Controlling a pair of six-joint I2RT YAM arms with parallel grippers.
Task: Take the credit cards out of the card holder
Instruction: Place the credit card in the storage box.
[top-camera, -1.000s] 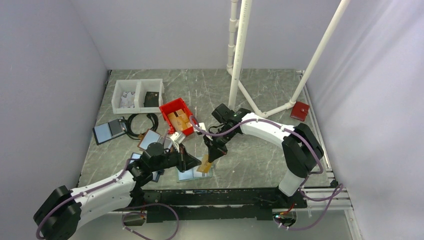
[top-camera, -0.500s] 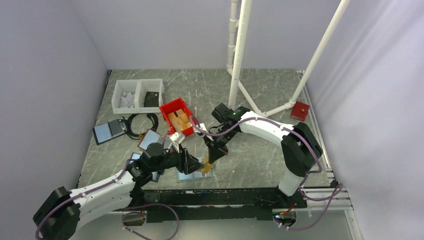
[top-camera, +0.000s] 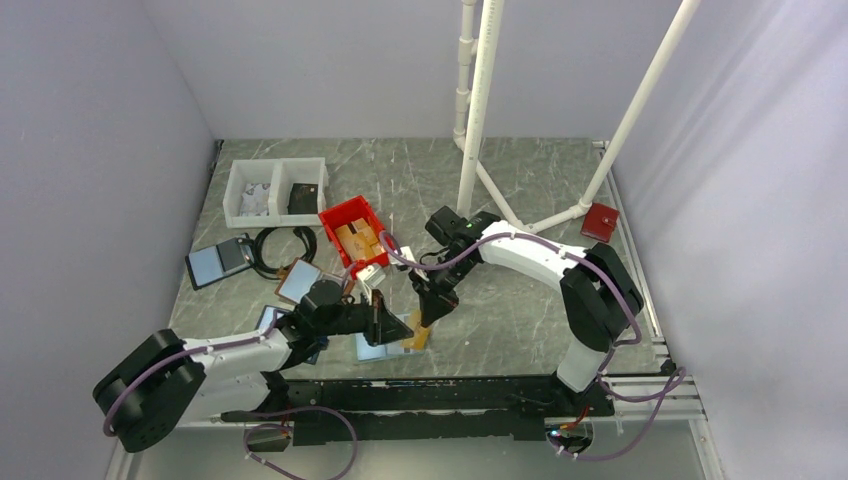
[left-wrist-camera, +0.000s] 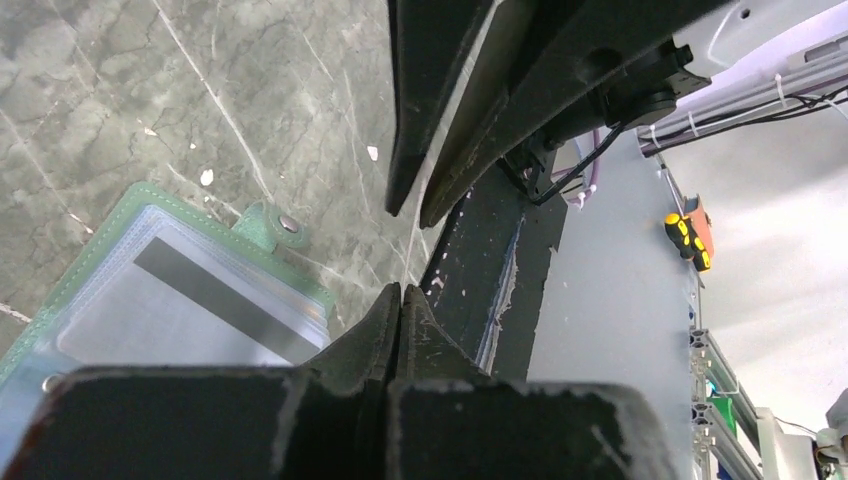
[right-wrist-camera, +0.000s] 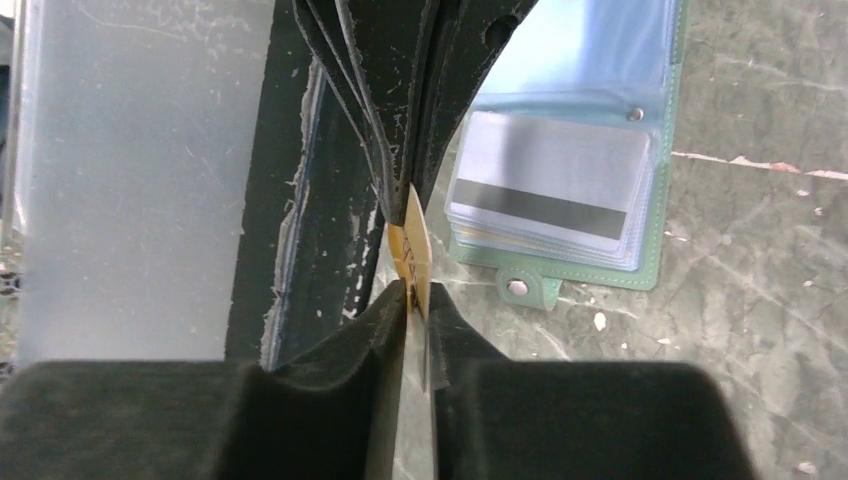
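Teal-edged card holder (right-wrist-camera: 585, 150) lying open on table (right-wrist-camera: 760, 320); right gripper (right-wrist-camera: 414, 292) pinching orange-tan credit card (right-wrist-camera: 411, 243) edge-on; left gripper (left-wrist-camera: 399, 303) clenched on the card's other end.

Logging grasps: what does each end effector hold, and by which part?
The right end effector pinches the orange-tan credit card by one end, at its fingertips. The left end effector is shut on the card's other end.
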